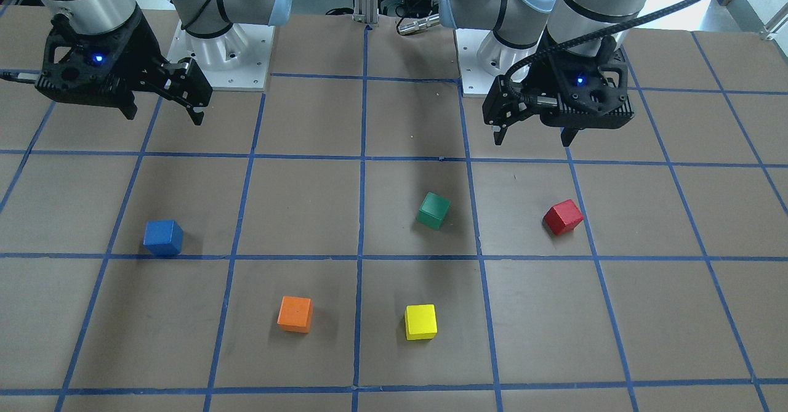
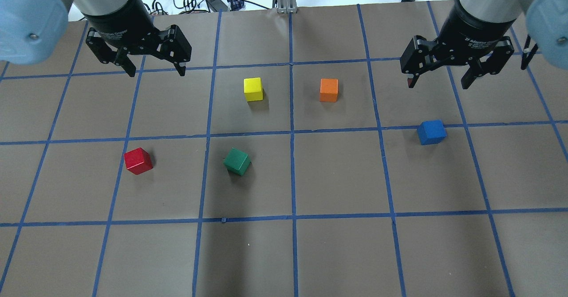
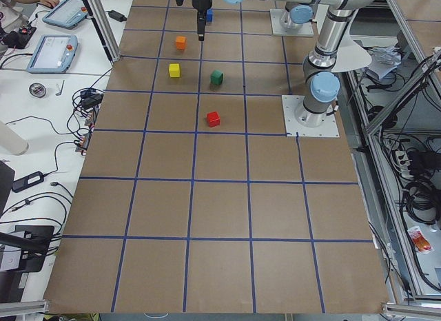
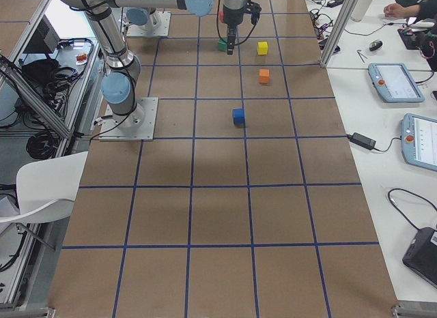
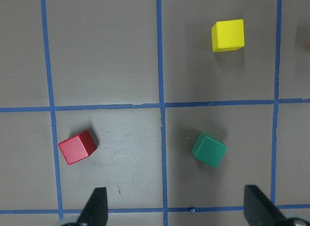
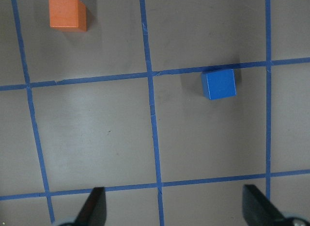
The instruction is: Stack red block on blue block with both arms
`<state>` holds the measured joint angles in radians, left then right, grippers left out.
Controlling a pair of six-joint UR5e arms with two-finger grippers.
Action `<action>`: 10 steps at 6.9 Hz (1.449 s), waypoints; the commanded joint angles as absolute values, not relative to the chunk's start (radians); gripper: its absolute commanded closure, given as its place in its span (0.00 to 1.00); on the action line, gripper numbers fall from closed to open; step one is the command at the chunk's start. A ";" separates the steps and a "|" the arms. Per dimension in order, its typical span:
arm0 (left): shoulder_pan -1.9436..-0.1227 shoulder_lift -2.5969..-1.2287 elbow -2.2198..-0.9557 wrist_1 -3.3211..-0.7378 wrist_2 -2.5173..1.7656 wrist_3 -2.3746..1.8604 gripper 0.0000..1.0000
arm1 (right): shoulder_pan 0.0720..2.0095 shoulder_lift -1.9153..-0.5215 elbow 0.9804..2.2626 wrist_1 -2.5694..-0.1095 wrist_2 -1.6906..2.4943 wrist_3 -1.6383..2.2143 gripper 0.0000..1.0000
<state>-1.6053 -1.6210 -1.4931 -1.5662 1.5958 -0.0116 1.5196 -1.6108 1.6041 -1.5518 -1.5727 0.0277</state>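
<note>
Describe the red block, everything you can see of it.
The red block is a small, solid-looking cube with matte, evenly red faces and no visible marks. It sits flat on the brown table, turned at an angle to the grid, inside one square and close beside a blue tape line. Only the table touches it. The green block lies apart in the next square. The left gripper hangs open above the table, well away from it.

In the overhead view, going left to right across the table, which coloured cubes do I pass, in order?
red block → green cube → yellow cube → orange cube → blue block
</note>
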 commanded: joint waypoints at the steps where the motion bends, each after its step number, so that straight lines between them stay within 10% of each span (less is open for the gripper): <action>1: -1.606 -1.617 -1.499 -1.566 1.595 -0.008 0.00 | 1.519 -1.609 1.605 -1.568 -1.572 0.031 0.00; 10: -1.478 -1.719 -1.809 -1.215 1.597 0.206 0.00 | 1.520 -1.611 1.620 -1.566 -1.575 0.032 0.00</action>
